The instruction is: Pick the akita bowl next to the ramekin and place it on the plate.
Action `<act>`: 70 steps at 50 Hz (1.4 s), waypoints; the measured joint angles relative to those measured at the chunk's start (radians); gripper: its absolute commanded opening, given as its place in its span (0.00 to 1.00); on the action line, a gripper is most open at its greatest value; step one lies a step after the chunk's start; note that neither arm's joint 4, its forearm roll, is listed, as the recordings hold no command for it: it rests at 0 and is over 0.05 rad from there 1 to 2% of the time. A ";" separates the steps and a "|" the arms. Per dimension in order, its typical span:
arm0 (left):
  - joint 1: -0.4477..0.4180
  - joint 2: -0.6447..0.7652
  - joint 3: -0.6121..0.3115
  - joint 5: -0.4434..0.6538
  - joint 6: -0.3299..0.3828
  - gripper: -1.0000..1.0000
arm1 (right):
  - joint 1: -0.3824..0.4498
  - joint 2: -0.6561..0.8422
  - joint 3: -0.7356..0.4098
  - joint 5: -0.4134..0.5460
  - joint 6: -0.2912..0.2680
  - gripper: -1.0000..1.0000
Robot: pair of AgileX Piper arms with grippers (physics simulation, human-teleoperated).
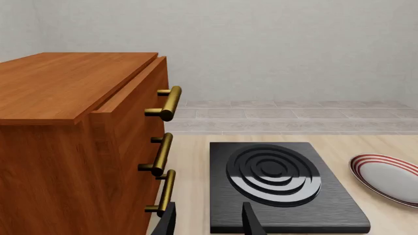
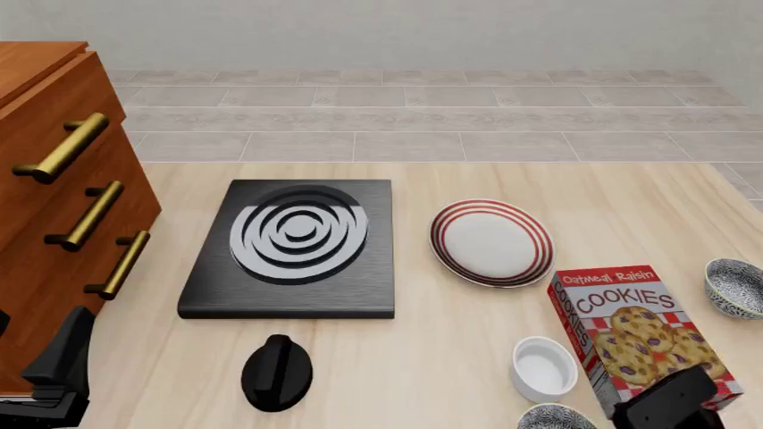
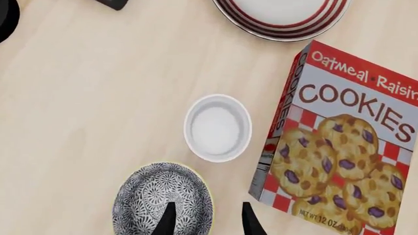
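Note:
The akita bowl [image 3: 162, 199], dark patterned with a pale rim, lies just beside the white ramekin [image 3: 218, 128]; in the front view the akita bowl [image 2: 557, 416] is cut by the bottom edge. My right gripper [image 3: 207, 221] hangs open above it, one finger over the bowl and the other past the bowl's rim, towards the cookie box. The red-ringed plate [image 2: 491, 241] sits mid-table, and the plate [image 3: 281, 14] shows in the right wrist view too. My left gripper [image 1: 209, 223] is open and empty beside the cabinet, facing the black slab.
A cookie box [image 2: 638, 344] stands right of the ramekin [image 2: 542, 368]. A twin bowl [image 2: 733, 288] sits at the right edge. A black slab with white rings [image 2: 292, 246], a black knob [image 2: 277, 373] and a wooden drawer cabinet [image 2: 60, 206] fill the left.

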 measured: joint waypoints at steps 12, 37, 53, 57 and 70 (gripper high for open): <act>0.000 0.000 0.000 0.000 0.000 1.00 | 0.000 0.028 0.014 -0.034 0.001 1.00; 0.000 0.000 0.000 0.000 0.000 1.00 | 0.009 0.090 0.038 -0.107 0.015 1.00; 0.000 0.000 0.000 0.000 0.000 1.00 | 0.014 0.090 0.059 -0.122 0.023 1.00; 0.000 0.000 0.000 0.000 0.000 1.00 | 0.017 0.084 0.062 -0.118 0.026 1.00; 0.000 0.000 0.000 0.000 0.000 1.00 | 0.021 0.060 0.050 -0.097 0.024 0.00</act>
